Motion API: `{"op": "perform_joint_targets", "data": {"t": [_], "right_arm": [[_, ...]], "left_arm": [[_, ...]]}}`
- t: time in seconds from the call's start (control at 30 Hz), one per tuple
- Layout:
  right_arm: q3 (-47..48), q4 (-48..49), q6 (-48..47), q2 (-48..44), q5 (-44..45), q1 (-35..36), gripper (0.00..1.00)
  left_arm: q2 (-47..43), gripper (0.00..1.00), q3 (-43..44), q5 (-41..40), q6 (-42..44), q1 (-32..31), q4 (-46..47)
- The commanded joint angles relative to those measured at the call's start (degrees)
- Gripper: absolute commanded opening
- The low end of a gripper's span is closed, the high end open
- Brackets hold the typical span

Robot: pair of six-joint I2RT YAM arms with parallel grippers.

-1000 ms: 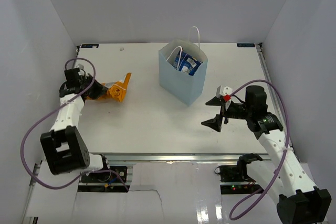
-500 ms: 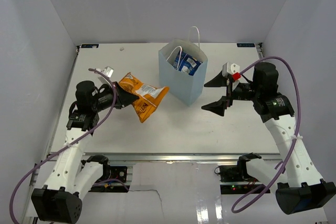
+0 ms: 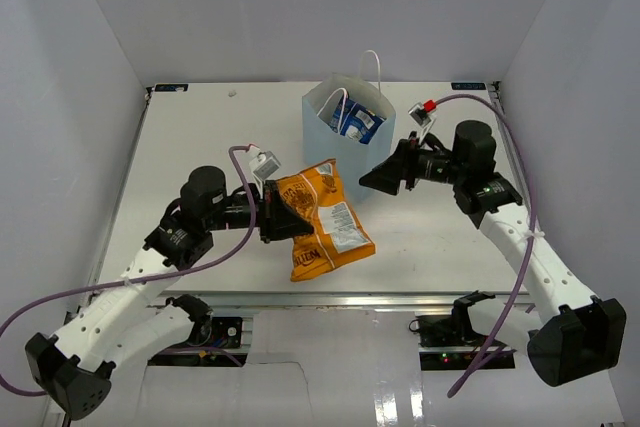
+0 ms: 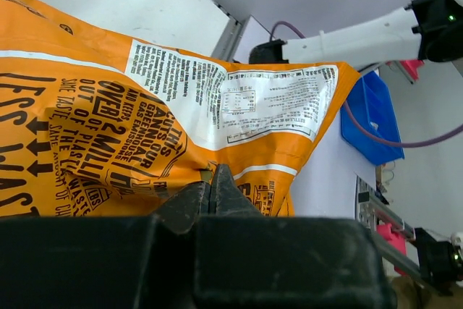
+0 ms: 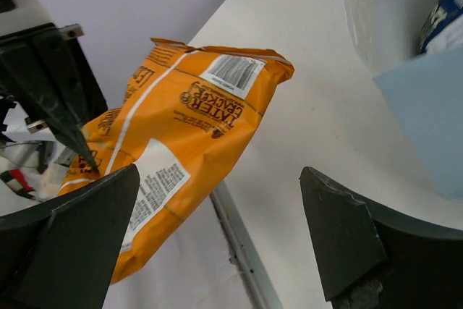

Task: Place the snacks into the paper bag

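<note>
White table, pale walls around; left gripper pinches the chip bag at lower centre, right gripper spread near the paper bag.

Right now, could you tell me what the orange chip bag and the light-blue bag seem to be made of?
The orange chip bag looks like thin plastic or foil film with a printed, slightly glossy face; it creases and bends softly where it is held. The light-blue paper bag looks like matte paper, stiff enough to stand upright with straight folded edges and a white inside.
</note>
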Motion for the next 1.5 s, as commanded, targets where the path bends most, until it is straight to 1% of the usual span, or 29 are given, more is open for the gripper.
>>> {"op": "perform_joint_targets", "data": {"t": [0.0, 0.07, 0.1, 0.2, 0.3, 0.4, 0.5, 0.53, 0.57, 0.6, 0.67, 0.7, 0.77, 0.8, 0.9, 0.97, 1.0, 1.07, 1.1, 1.13, 1.17, 1.2, 1.27, 1.3, 1.37, 1.4, 1.47], "right_arm": [[-4.9, 7.3, 10.4, -0.3, 2.3, 2.4, 0.98], [-7.2, 8.0, 10.4, -0.5, 2.3, 3.3, 0.98], [-7.8, 8.2, 10.4, -0.6, 2.2, 3.5, 0.98], [-10.0, 8.8, 10.7, -1.9, 1.4, 3.7, 0.98], [-11.8, 8.8, 11.1, -3.5, 0.4, 3.8, 0.98], [-12.9, 8.8, 11.6, -4.6, -1.8, 3.9, 0.98], [-13.4, 11.5, 12.5, -5.1, -5.3, 3.9, 0.96], [-13.4, 13.7, 12.8, -5.3, -6.6, 3.8, 0.94], [-13.5, 15.0, 13.2, -5.5, -9.1, 3.8, 0.92], [-13.5, 16.3, 13.9, -5.6, -10.4, 3.8, 0.86], [-13.5, 19.0, 14.5, -6.1, -12.9, 3.8, 0.81], [-13.5, 19.6, 14.5, -6.3, -13.6, 3.8, 0.74], [-13.4, 21.5, 14.9, -6.7, -15.2, 3.8, 0.67], [-13.3, 22.1, 15.2, -6.8, -15.8, 3.8, 0.59], [-11.5, 23.3, 15.0, -7.0, -18.1, 3.8, 0.43], [-9.7, 23.5, 13.9, -7.2, -20.1, 3.8, 0.37], [-9.0, 23.5, 13.4, -7.1, -20.5, 3.7, 0.32], [-7.1, 23.7, 11.5, -7.1, -22.3, 3.4, 0.26], [-6.5, 23.7, 11.0, -7.1, -23.0, 3.2, 0.19], [-5.8, 23.4, 10.6, -7.0, -23.7, 2.8, 0.16], [-5.2, 23.3, 9.6, -6.8, -24.5, 2.5, 0.13], [-3.9, 23.3, 8.9, -6.8, -25.2, 2.2, 0.08], [-2.9, 23.3, 7.7, -6.3, -27.8, 1.3, 0.08], [-1.8, 23.3, 6.4, -6.3, -28.5, 1.0, 0.08], [-0.9, 23.2, 5.4, -6.0, -28.8, 0.1, 0.08], [-0.2, 23.2, 4.7, -5.8, -28.9, -0.3, 0.08], [2.3, 21.7, 3.6, -5.2, -28.3, -1.4, 0.08]], "left_arm": [[1.3, 0.0, 4.2, -2.3, 2.4, -6.0, 3.7], [3.0, 0.0, 5.6, -3.7, 3.8, -8.8, 3.7], [4.7, 0.0, 6.2, -5.7, 4.3, -11.8, 3.7], [8.3, 0.0, 8.7, -9.3, 6.4, -16.8, 3.7], [11.8, 0.0, 11.4, -11.2, 7.8, -19.7, 3.6], [13.7, 0.0, 13.4, -11.7, 8.6, -21.1, 3.7], [15.9, 0.0, 14.9, -11.8, 9.2, -22.0, 3.7], [16.8, 0.0, 15.2, -11.9, 9.2, -22.2, 3.7], [17.2, 0.0, 15.5, -11.9, 9.4, -22.2, 3.7], [17.4, 0.0, 15.8, -11.9, 9.5, -22.5, 3.6], [17.7, 0.0, 15.8, -12.0, 9.9, -22.6, 3.6], [17.8, 0.0, 15.7, -12.1, 10.0, -22.6, 3.6], [17.9, 0.0, 15.6, -12.0, 10.3, -22.6, 3.6], [18.0, 0.0, 15.6, -12.0, 10.3, -22.6, 3.6], [18.5, 0.0, 15.2, -11.7, 10.3, -22.7, 3.6], [18.8, 0.0, 15.1, -11.7, 10.1, -22.7, 3.5], [19.0, 0.0, 15.0, -11.7, 10.0, -22.7, 3.5], [19.2, 0.0, 15.0, -11.8, 10.0, -22.8, 3.5], [19.1, 0.0, 15.0, -12.1, 10.0, -22.8, 3.5], [18.9, 0.02, 15.0, -12.4, 10.0, -22.9, 3.4], [18.8, 0.08, 14.8, -12.7, 10.1, -22.9, 3.4], [18.6, 0.12, 14.7, -13.5, 10.1, -22.9, 3.3], [17.8, 0.22, 14.5, -14.5, 10.6, -22.9, 2.8], [17.5, 0.35, 14.4, -15.3, 10.7, -22.9, 2.4], [16.4, 0.46, 14.3, -15.9, 11.6, -22.9, 1.8], [15.8, 0.55, 14.1, -16.1, 11.7, -22.9, 1.9], [13.8, 0.62, 13.8, -17.4, 12.6, -22.9, 1.6]]}}
